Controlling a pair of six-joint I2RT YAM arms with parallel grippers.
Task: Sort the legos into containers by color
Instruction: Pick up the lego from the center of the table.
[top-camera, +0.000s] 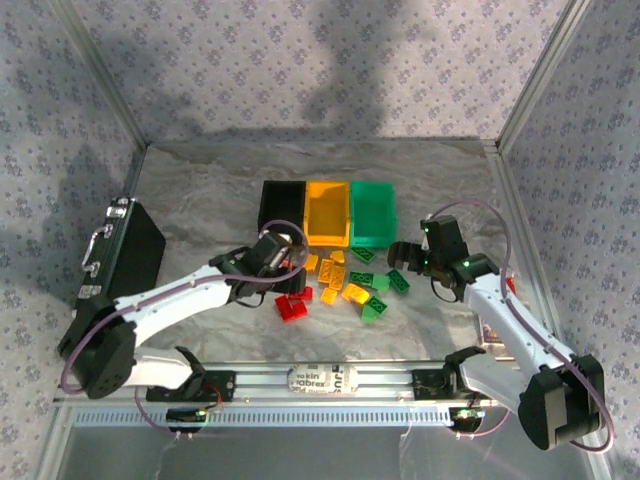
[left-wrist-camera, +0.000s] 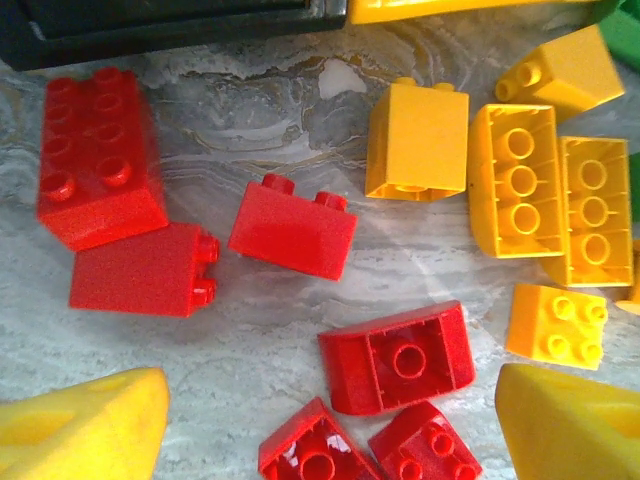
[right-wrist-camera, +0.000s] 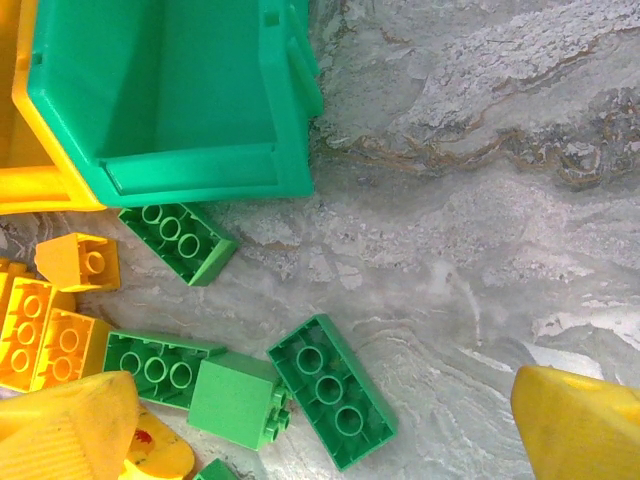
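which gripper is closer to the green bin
Right. The right gripper hovers just off the near right corner of the green bin; the left gripper is over red legos in front of the black bin.

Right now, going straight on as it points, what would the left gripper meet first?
Probably the upturned red brick between the fingers of the left gripper; depth is unclear.

The left arm (top-camera: 170, 300) reaches forward and rightward, bent at the elbow. The left gripper (left-wrist-camera: 330, 425) points down, its yellow fingers (left-wrist-camera: 80, 425) spread wide and empty. The right arm (top-camera: 510, 320) stretches forward and leftward; the right gripper (right-wrist-camera: 320, 430) is likewise spread, holding nothing.
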